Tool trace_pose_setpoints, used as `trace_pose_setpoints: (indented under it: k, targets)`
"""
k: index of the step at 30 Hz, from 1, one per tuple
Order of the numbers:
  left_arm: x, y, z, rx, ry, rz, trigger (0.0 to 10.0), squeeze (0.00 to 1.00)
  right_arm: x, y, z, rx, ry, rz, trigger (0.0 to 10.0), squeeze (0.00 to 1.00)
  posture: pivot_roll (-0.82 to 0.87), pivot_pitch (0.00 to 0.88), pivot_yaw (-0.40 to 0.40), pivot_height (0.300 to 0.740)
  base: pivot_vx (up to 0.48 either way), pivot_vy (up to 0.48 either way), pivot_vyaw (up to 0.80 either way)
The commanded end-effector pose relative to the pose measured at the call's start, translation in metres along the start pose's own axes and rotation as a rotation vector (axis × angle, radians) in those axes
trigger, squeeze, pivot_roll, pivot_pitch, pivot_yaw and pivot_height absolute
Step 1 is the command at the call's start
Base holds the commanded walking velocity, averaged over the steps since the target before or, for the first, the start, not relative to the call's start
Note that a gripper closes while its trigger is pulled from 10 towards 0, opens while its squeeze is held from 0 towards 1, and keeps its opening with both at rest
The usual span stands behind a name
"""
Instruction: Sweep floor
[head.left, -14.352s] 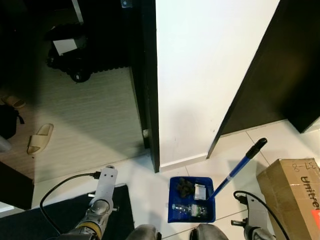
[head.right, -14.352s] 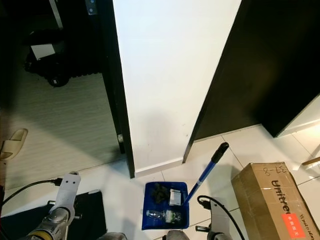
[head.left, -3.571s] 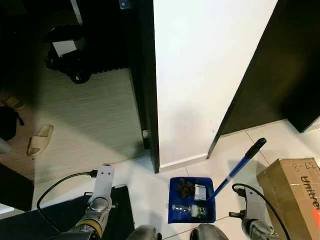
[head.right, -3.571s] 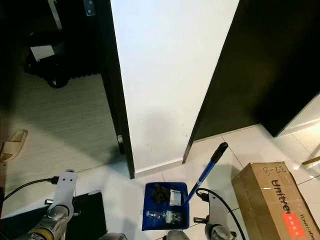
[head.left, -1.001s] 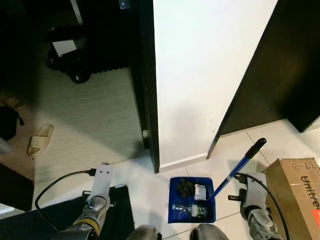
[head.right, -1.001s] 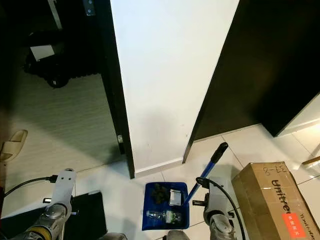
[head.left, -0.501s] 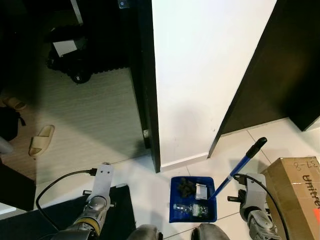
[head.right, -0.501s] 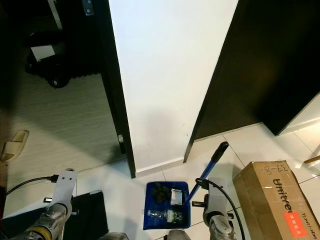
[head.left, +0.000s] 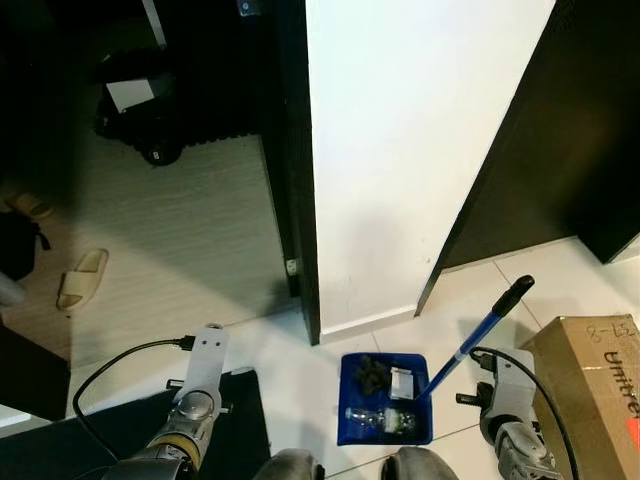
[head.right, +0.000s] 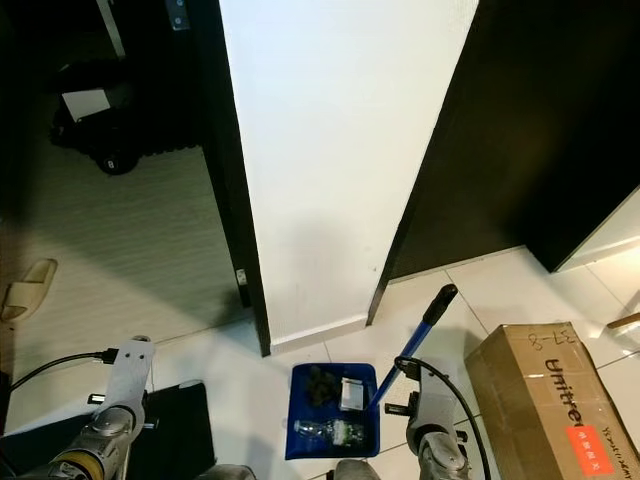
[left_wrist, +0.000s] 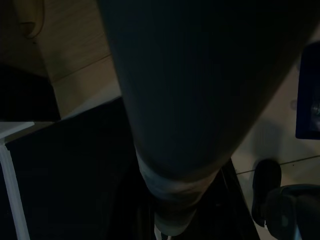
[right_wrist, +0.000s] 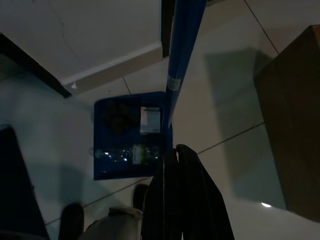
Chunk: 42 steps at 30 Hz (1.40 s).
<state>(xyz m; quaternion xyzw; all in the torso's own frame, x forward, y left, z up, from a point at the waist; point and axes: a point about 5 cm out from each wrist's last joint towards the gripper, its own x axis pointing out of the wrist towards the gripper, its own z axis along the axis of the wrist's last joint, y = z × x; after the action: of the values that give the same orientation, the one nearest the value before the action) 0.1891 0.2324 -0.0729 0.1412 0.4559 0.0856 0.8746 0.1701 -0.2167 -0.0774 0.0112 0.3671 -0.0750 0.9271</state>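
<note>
Left eye view is looking down on one blue dustpan lying on the white tile floor, just in front of the end of a white wall. Three things are sitting in it: one dark clump of debris, one small white packet and one clear plastic bottle lying on its side. One blue handle with a black grip is rising from the pan's right edge, its long axis slanting up and away to the right.

One cardboard box is standing close on the right, and a dark door is standing closed beyond the handle. On the left, one black mat is lying under the idle left arm, and one slipper is resting on the wooden floor through the doorway.

Right gripper is hovering just beside the handle's lower end, its fingers pressed together and holding nothing. Whether the left gripper is parted cannot be told.
</note>
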Motion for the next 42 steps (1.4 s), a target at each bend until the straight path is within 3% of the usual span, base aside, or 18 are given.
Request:
trace_pose_setpoints:
  k: [1, 42]
  targets:
    - [0.0003, 0.0079, -0.004, 0.03, 0.027, 0.016, 10.0, 0.0, 0.0004, -0.0008, -0.0009, -0.006, 0.018, -0.006, 10.0, 0.0, 0.07, 0.0, -0.011, 0.74, 0.0, 0.0, 0.0]
    - [0.0004, 0.0063, -0.0038, 0.036, 0.033, 0.016, 10.0, 0.0, -0.0004, -0.0011, -0.0073, -0.033, 0.074, -0.015, 10.0, 0.0, 0.08, 0.0, -0.015, 0.74, 0.0, 0.0, 0.0]
